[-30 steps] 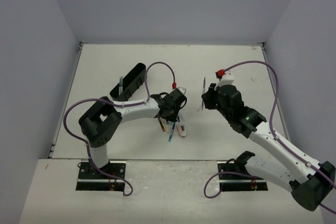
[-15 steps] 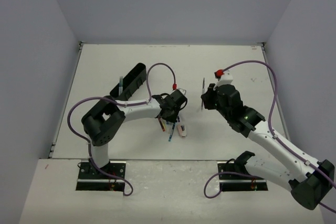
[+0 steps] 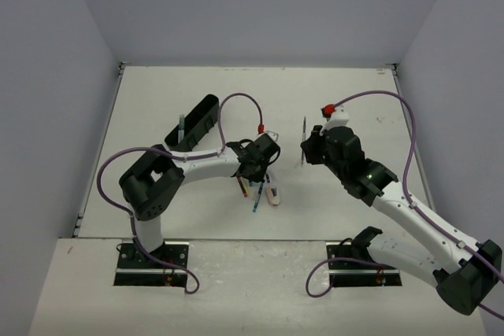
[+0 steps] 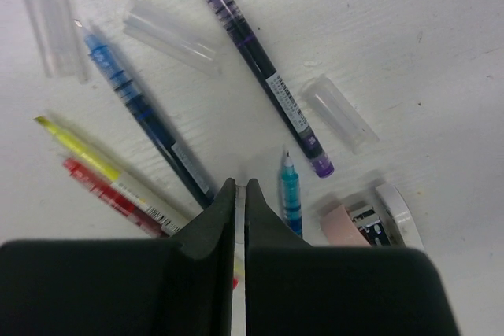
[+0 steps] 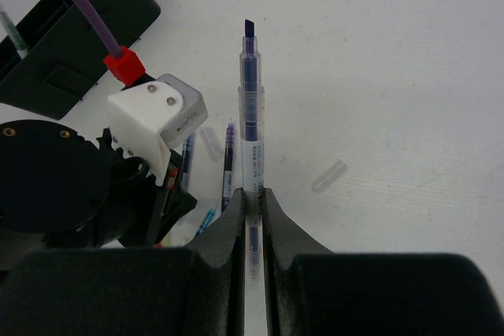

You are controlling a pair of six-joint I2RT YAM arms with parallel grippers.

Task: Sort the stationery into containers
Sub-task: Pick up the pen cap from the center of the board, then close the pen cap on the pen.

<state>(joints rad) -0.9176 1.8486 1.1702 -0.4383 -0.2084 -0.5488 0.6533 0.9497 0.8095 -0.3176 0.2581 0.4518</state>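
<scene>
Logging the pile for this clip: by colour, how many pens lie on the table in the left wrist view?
Purple ribbed plastic pen: 1
Blue ribbed plastic pen: 1
Yellow slim plastic pen: 1
Red slim plastic pen: 1
Teal fine-tipped plastic pen: 1
Total: 5
</scene>
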